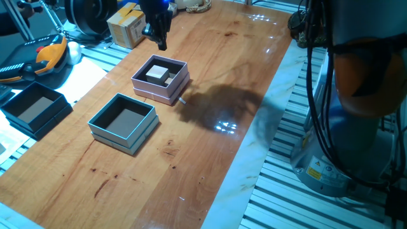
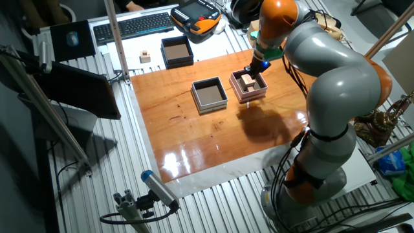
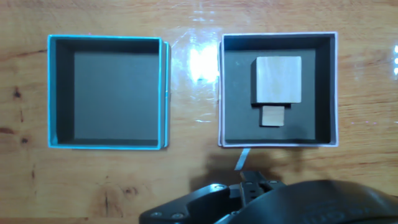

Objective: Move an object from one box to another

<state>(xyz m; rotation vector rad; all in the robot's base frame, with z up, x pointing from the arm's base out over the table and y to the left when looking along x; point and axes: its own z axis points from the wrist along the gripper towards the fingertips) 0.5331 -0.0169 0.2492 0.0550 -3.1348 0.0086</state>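
Wooden block (image 3: 276, 84) inside pink box (image 3: 333, 87), right of the empty teal box (image 3: 104, 145); looks delivered. Gripper (image 1: 160, 35) above pink box, fingers fully shut

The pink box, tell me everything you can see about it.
The pink box is a square, shallow, open-topped box with pale pink-lilac walls and a dark brown inside, seemingly cardboard. It sits flat on the wooden table, beside the teal box, with a gap between them. Inside lies a pale wooden block with a smaller wooden piece against it. A small pale tab pokes out at one wall. The gripper hangs above, apart.
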